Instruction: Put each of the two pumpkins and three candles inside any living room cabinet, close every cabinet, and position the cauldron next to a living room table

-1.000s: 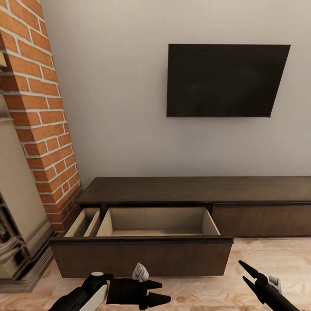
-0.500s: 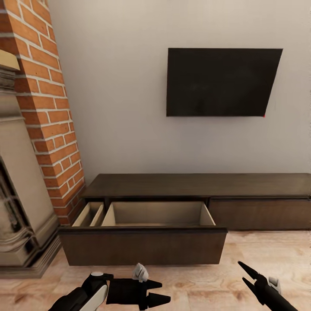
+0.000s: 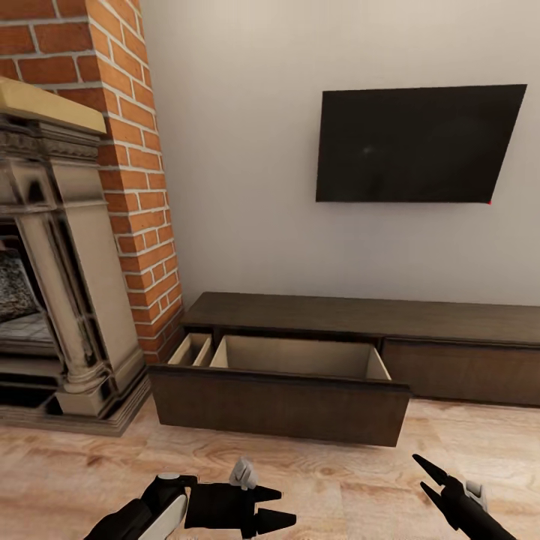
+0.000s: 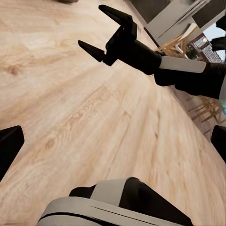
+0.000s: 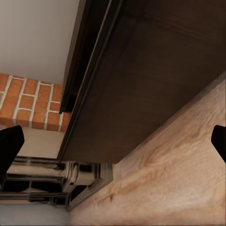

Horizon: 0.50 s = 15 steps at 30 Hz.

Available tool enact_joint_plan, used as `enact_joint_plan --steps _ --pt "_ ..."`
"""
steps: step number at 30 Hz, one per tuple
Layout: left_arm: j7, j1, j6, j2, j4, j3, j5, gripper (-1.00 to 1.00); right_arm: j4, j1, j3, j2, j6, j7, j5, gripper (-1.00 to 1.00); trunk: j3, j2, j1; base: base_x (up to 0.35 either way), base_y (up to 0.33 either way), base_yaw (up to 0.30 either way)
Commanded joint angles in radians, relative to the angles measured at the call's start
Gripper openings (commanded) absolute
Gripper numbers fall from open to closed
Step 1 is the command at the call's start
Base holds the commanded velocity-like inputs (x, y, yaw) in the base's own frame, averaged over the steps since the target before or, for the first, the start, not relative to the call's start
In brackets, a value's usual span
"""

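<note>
Cabinet (image 3: 360, 319) sits against the wall with its left drawer (image 3: 279, 405) pulled way out, nothing visible inside. No pumpkins or candles around. Left pincer (image 3: 274, 506) and right pincer (image 3: 420, 475) both spread, holding nothing. Main risk I'd guess — that jutting drawer front catching an arm or the base while turning. Fireplace (image 3: 64, 262) crowds the left; plenty of bare floor (image 3: 97, 465) in front.

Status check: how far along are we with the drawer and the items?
Done: the cabinet has one drawer pulled open; no items visible inside. In hand: nothing; the left end effector and right end effector are open and empty. Left: pumpkins, candles, closing, cauldron.
</note>
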Motion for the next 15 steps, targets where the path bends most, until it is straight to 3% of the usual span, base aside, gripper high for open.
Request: enact_joint_plan --steps 1,15 --pt "0.001 -0.001 0.009 0.000 0.000 -0.003 0.011 1.00 0.000 0.000 -0.001 0.000 0.008 0.001 -0.006 1.00 -0.001 0.000 0.000 -0.083 0.000 0.282" --pt "-0.001 -0.001 0.010 0.001 -0.001 -0.002 0.017 1.00 0.001 0.000 0.000 0.001 0.008 0.002 -0.005 1.00 -0.001 0.000 0.000 -0.016 0.000 0.289"
